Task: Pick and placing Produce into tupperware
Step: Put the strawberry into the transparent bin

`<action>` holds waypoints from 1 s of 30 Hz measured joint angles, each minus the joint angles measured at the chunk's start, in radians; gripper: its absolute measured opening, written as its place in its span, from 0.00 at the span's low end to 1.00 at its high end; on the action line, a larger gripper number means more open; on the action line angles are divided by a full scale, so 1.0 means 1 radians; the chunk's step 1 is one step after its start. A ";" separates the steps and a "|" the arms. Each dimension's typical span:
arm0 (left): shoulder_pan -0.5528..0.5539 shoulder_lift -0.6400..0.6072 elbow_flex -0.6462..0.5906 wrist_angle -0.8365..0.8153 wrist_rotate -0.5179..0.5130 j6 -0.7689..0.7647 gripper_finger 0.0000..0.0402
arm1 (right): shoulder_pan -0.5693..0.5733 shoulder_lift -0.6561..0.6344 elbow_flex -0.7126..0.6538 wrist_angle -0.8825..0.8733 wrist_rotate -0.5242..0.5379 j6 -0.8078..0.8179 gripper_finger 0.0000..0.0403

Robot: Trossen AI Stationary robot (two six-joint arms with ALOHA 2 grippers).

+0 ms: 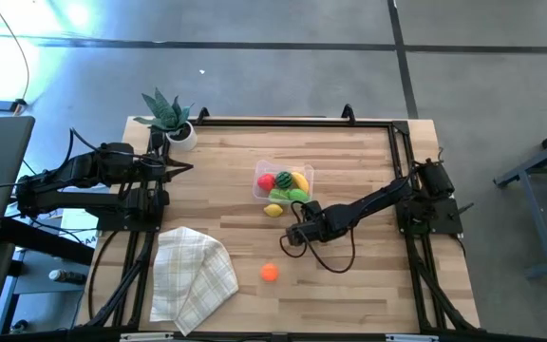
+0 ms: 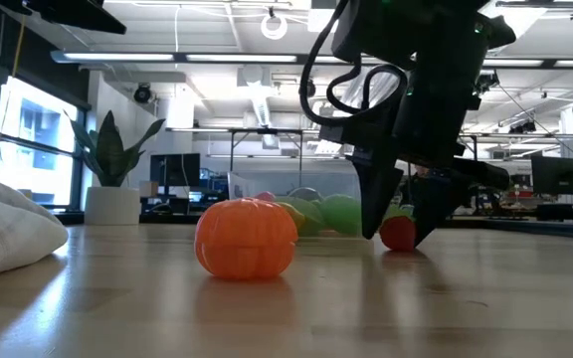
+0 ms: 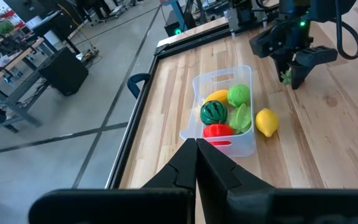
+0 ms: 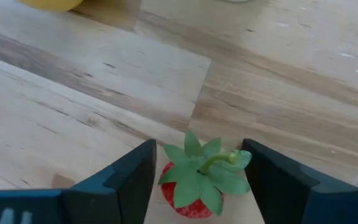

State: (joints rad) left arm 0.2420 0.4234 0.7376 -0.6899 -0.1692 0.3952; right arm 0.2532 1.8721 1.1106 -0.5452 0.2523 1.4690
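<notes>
A wooden table (image 1: 368,285) is seen from above, with two dark robot arms reaching in from its left and right sides. Near the middle of the table, toward the far side, sits a clear tupperware (image 1: 304,174) holding several toy pieces: a red one (image 3: 217,130), a dark green striped watermelon (image 3: 214,112), two lighter green pieces and a yellow-orange one. A yellow lemon (image 1: 273,211) lies on the wood just beside the container's near edge. The right gripper (image 4: 194,180) is lowered to the table a little nearer than the lemon, with its two dark fingers (image 4: 126,177) standing apart on either side of a small red strawberry (image 4: 194,186) with green leaves; the fingers are close to the berry, but a grip on it cannot be confirmed. In the low view the strawberry rests on the tabletop between the finger tips. An orange toy fruit (image 1: 270,273) sits alone, nearer still and to the left of that gripper. The left gripper (image 3: 196,146) waits at the far left edge with its fingers pressed together. A checked folded cloth (image 1: 193,275) lies at the near left, and a potted green plant (image 1: 169,116) stands at the far left corner.
</notes>
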 joint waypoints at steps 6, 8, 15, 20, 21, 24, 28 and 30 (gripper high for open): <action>0.000 0.000 0.000 0.000 0.000 0.000 0.00 | 0.002 0.000 -0.001 0.025 -0.011 0.015 0.47; 0.000 0.000 0.000 0.000 0.000 0.000 0.00 | 0.006 0.000 -0.001 0.034 -0.017 0.021 0.46; 0.000 0.000 0.000 0.000 0.000 0.000 0.00 | 0.007 -0.001 0.000 0.024 -0.047 0.067 0.48; 0.000 0.000 0.000 0.000 0.000 0.000 0.00 | 0.007 -0.003 0.002 0.019 -0.080 0.088 0.53; 0.000 0.000 0.000 0.000 0.000 0.000 0.00 | 0.008 -0.003 0.002 0.018 -0.087 0.090 0.54; 0.000 0.000 0.000 0.000 0.000 0.000 0.00 | 0.016 -0.004 0.003 0.010 -0.090 0.090 0.57; 0.000 0.000 0.000 0.000 0.000 0.000 0.00 | 0.026 -0.004 0.003 0.003 -0.093 0.090 0.59; 0.000 0.000 0.000 0.000 0.000 0.000 0.00 | 0.029 -0.004 0.003 0.003 -0.096 0.080 0.59</action>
State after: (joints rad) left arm 0.2420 0.4234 0.7378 -0.6899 -0.1694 0.3954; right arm 0.2826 1.8683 1.1133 -0.5426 0.1564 1.5485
